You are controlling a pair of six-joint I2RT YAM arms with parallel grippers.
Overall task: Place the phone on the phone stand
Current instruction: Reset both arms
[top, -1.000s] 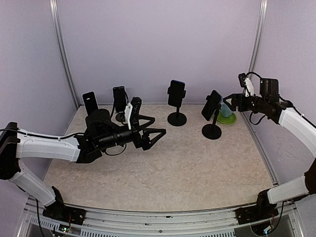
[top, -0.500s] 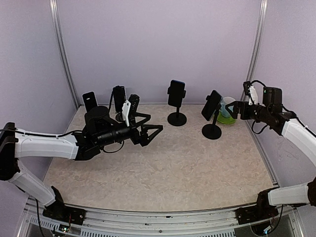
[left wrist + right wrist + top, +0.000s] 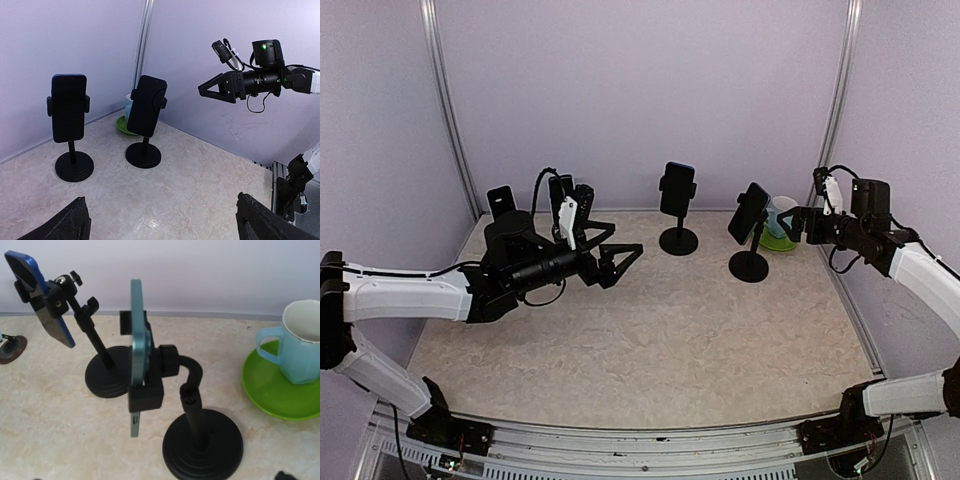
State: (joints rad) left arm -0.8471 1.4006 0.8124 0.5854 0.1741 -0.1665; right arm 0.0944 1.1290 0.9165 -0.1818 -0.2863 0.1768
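Teal phone (image 3: pixel 136 355) clamped in its stand (image 3: pixel 202 442).
The clamp alone carries it; right hand (image 3: pixel 787 222) and left hand (image 3: pixel 625 245) gape, empty.

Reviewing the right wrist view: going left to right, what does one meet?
blue phone clamped on its stand → teal phone, seen edge-on → round stand base under the teal phone → light blue cup

The teal-edged phone (image 3: pixel 136 325) sits clamped nearly upright in the black, round-based phone stand (image 3: pixel 202 447).
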